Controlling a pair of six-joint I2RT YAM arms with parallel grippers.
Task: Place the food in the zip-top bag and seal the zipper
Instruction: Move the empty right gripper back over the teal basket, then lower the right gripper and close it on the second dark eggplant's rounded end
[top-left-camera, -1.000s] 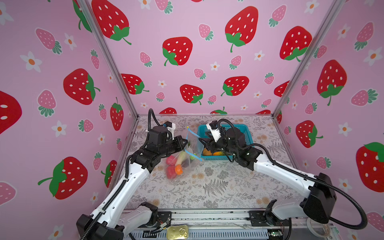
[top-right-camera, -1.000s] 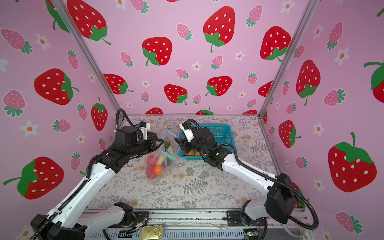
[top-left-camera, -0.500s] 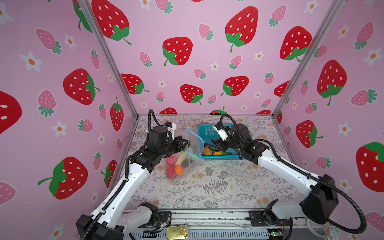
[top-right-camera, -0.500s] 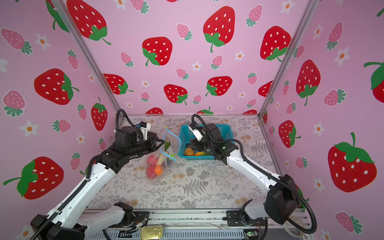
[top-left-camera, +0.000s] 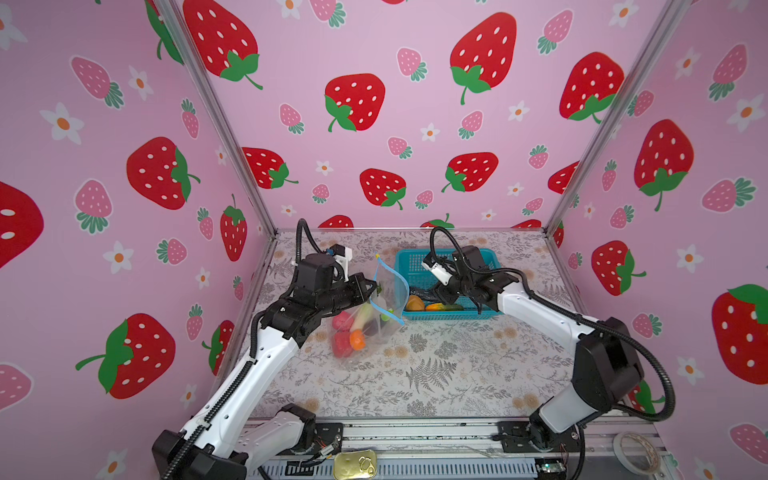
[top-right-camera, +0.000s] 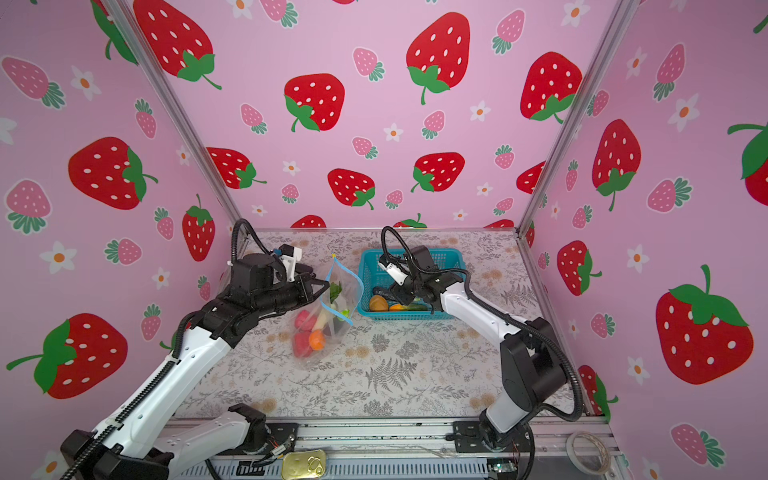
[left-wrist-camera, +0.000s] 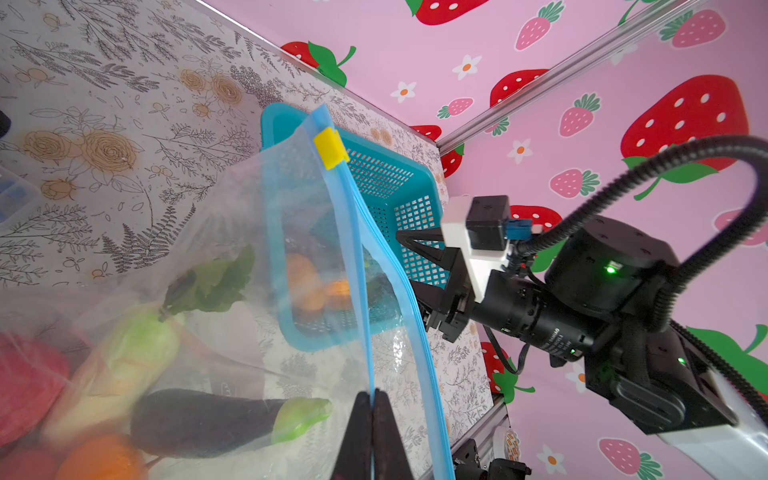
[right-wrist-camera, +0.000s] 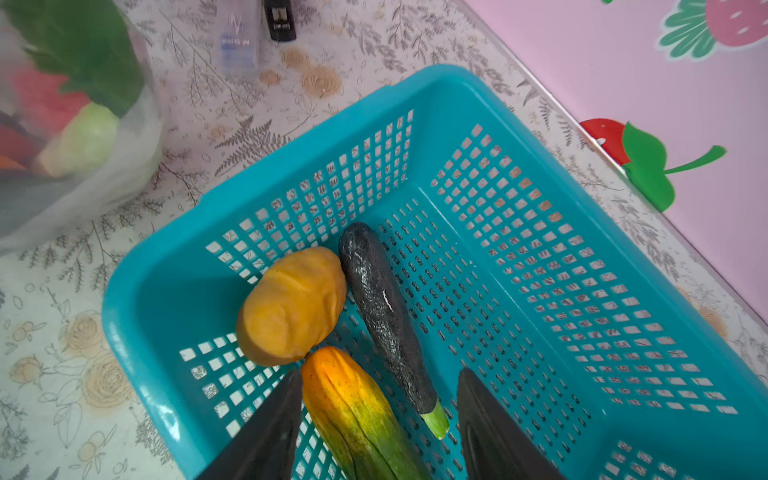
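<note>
**Top views.** In both top views, the zip-top bag (top-left-camera: 374, 332) (top-right-camera: 322, 347) stood just left of the teal basket (top-left-camera: 409, 259) (top-right-camera: 368, 266), with its mouth facing the basket. The left gripper (top-left-camera: 371, 289) (top-right-camera: 325, 286) was at the bag's mouth, on the side away from the basket. Food (top-left-camera: 351, 338) lay in the lower part of the bag. The right gripper (top-left-camera: 432, 296) (top-right-camera: 384, 293) was above the basket, at its left end.

**Left wrist view.** The left gripper (left-wrist-camera: 372, 419) was fully closed, pinching one strip of the zipper (left-wrist-camera: 357, 257). The other strip bowed away toward the basket (left-wrist-camera: 415, 183), which left the mouth open. The yellow slider (left-wrist-camera: 330, 147) sat at the zipper end in front of the basket rim. A dark eggplant (left-wrist-camera: 199, 419), a white radish (left-wrist-camera: 137, 345) and red and orange pieces lay inside the bag.

**Right wrist view.** The right gripper (right-wrist-camera: 380, 374) stood partly open and held nothing. Its fingers were above an orange-green cucumber (right-wrist-camera: 357, 415) and the stem end of a dark piece (right-wrist-camera: 382, 307) on the basket floor. A yellow-orange lump (right-wrist-camera: 291, 307) touched both pieces, near the basket (right-wrist-camera: 478, 89) wall that faced the bag.
</note>
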